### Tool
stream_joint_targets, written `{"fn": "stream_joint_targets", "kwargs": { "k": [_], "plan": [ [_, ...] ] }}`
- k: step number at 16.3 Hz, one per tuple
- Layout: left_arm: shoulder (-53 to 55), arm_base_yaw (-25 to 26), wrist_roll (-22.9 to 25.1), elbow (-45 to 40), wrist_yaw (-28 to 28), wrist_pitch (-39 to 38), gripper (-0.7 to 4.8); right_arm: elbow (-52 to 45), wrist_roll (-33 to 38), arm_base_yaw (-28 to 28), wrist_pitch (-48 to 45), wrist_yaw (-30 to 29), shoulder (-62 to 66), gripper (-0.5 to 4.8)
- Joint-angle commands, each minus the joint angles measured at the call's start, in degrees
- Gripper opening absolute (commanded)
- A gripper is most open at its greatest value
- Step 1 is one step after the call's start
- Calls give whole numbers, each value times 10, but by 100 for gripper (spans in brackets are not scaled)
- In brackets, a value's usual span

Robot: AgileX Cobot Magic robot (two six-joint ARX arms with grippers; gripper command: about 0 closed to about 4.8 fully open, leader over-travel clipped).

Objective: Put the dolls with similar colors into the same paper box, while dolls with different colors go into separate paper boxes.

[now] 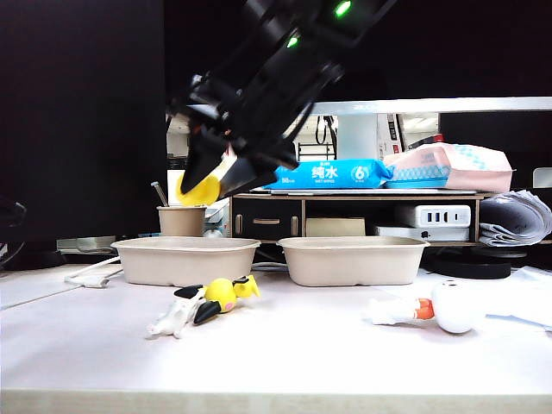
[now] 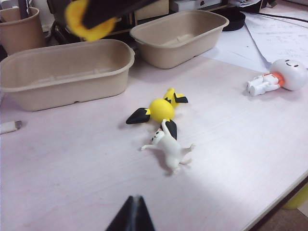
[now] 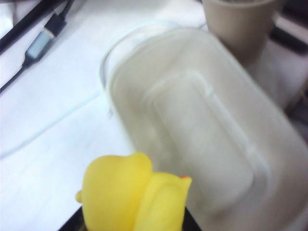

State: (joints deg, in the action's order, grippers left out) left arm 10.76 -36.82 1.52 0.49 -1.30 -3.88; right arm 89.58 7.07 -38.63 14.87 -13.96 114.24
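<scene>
Here, right gripper (image 1: 210,178) clamped on the yellow duck (image 1: 200,189), high above the left paper box (image 1: 185,260), rim below and ahead. Risk if let go now: a bounce off the rim onto the table. Left gripper (image 2: 133,215) pinched shut, holding nothing, well short of the yellow-and-black figure (image 2: 160,109).

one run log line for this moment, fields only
right gripper: shut on yellow duck, above left paper box | left gripper: idle | three dolls on table
</scene>
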Motion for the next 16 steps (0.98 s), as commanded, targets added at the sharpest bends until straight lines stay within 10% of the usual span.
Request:
{"fn": "stream_joint_targets", "kwargs": {
  "k": [1, 16],
  "plan": [
    [0, 1, 0, 0, 0, 5, -5, 69, 4, 4, 38, 4, 36, 370],
    [0, 1, 0, 0, 0, 5, -5, 90, -123, -46, 413, 51, 29, 378]
  ]
}}
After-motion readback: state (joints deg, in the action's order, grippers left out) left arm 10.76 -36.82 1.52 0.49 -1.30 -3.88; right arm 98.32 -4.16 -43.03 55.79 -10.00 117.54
